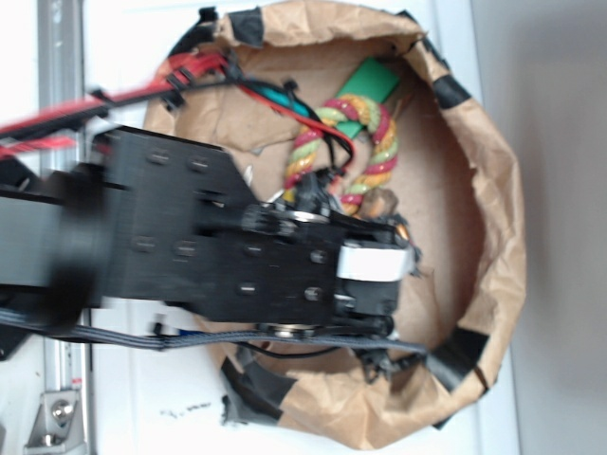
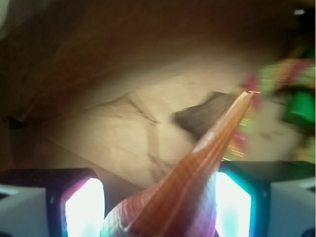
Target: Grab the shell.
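The shell (image 2: 197, 168) is an orange-brown, glossy cone with fine lengthwise stripes. It fills the lower middle of the wrist view, its tip pointing up and to the right. My gripper (image 2: 155, 197) is shut on its wide end, with one pale pad (image 2: 84, 207) on the left and another on the right. A dull brown lump lies on the brown paper floor below, apart from the shell. In the exterior view the black arm covers the gripper (image 1: 408, 261), and the shell is mostly hidden there.
A crumpled brown paper bag (image 1: 493, 190) with black tape forms a bowl around the work area. A red, yellow and green rope toy (image 1: 351, 142) and a green block (image 1: 372, 83) lie at its far side. A dull brown lump (image 1: 382, 202) sits beside the rope.
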`<state>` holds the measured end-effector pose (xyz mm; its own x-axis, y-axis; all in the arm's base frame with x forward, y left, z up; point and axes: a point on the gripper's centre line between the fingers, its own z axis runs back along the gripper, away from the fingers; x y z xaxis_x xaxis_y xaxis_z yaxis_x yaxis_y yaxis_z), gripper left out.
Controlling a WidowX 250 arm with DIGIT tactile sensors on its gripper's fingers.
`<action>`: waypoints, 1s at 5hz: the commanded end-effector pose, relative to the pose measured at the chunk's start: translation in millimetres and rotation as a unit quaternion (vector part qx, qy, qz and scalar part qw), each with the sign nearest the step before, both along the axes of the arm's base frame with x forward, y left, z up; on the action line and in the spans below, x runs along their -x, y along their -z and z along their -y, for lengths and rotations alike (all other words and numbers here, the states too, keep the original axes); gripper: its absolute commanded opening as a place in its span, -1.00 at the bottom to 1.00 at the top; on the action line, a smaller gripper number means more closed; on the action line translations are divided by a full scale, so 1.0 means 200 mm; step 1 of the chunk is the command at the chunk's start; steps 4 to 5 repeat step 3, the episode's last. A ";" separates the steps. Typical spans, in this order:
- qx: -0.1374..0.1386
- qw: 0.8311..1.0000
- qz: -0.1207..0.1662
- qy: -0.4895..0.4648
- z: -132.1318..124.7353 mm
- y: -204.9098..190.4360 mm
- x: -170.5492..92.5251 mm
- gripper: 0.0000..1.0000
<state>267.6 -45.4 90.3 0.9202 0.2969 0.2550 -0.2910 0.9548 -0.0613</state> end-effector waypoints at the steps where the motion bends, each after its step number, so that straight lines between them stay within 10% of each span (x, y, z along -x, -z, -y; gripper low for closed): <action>1: -0.041 0.997 0.035 0.058 -0.12 -0.45 0.02 -1.00; 5: -0.040 0.994 0.045 0.094 -0.19 -0.57 -0.03 -1.00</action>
